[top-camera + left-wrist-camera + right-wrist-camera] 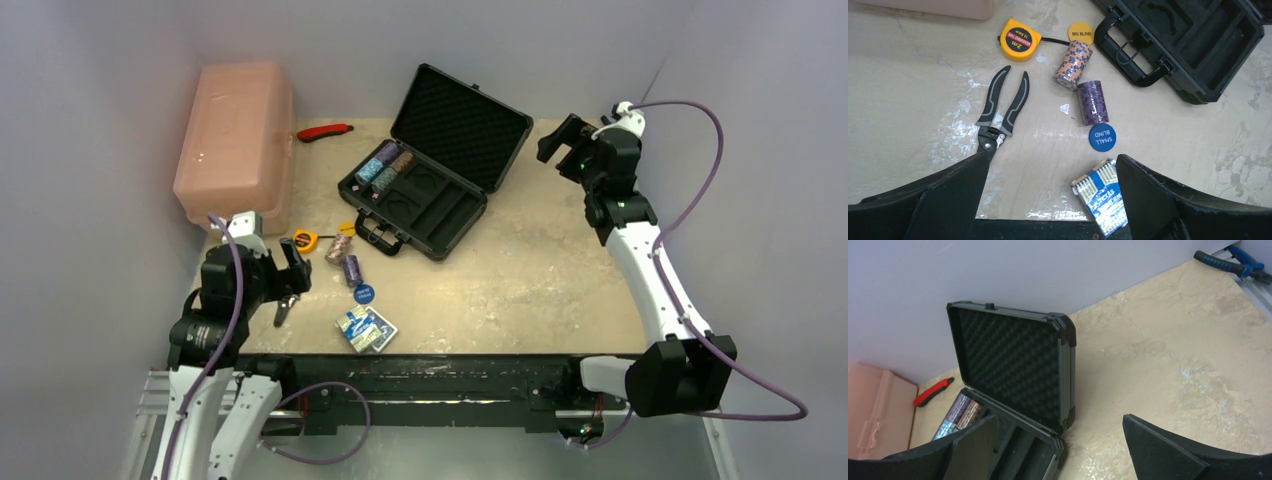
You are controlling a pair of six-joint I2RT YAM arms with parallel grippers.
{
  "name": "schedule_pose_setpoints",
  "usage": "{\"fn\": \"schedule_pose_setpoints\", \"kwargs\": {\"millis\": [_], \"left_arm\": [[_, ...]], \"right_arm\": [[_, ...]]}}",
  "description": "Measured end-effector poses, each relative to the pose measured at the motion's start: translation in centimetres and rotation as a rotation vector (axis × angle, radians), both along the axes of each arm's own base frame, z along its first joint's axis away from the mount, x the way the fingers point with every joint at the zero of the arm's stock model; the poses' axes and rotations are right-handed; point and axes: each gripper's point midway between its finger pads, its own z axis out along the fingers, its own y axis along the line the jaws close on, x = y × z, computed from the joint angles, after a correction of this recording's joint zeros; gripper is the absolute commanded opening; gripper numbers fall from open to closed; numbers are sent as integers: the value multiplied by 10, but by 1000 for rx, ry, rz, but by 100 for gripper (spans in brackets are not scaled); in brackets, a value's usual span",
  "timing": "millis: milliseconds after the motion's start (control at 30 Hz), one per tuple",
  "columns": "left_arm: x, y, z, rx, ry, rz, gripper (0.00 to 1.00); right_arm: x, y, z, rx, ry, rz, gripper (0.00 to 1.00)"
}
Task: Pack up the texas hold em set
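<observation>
Nearest us, our left gripper (pixel 1050 165) hangs empty, jaws apart, near the card deck (pixel 1100 197). Beyond it, the blue disc (pixel 1102 137) and two loose chip stacks (pixel 1093 102) lie on the table (pixel 560 270). Farther back the black case (pixel 455 205) stands open with some packed chip stacks (pixel 385 165) slotted in. Our right gripper (pixel 1060 420) hovers to the right of it, jaws apart. We judge the packing partly done.

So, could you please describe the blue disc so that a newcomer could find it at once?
Start at the open black case and come nearer, past its handle. Between the purple chip stack and the card deck lies the blue disc, flat, round and printed SMALL BLIND; the yellow disc reads BIG BLIND.
</observation>
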Motion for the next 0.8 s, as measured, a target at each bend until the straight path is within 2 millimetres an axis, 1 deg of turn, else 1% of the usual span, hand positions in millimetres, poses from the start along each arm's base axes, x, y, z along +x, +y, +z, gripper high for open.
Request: {"fn": "schedule_pose_setpoints", "kwargs": {"millis": [133, 233, 300, 333, 400, 433, 500, 800], "left_arm": [[-11, 3, 10, -1, -61, 6, 99], [-13, 5, 12, 3, -74, 14, 98], [-13, 5, 11, 6, -72, 18, 98], [-13, 6, 11, 8, -74, 19, 98], [-13, 7, 9, 11, -73, 24, 98], [-13, 7, 9, 11, -73, 25, 98], [-13, 8, 9, 13, -73, 28, 98], [-13, 9, 10, 17, -78, 34, 97]], "right_arm": [[9, 4, 0, 5, 38, 13, 99], [13, 12, -2, 12, 66, 26, 99], [11, 27, -8, 10, 93, 50, 99], [8, 39, -13, 0, 112, 67, 99], [3, 56, -21, -18, 142, 95, 99], [-1, 71, -24, -24, 151, 128, 99], [-7, 88, -30, -36, 170, 164, 99], [-21, 123, -44, -63, 205, 248, 99]]}}
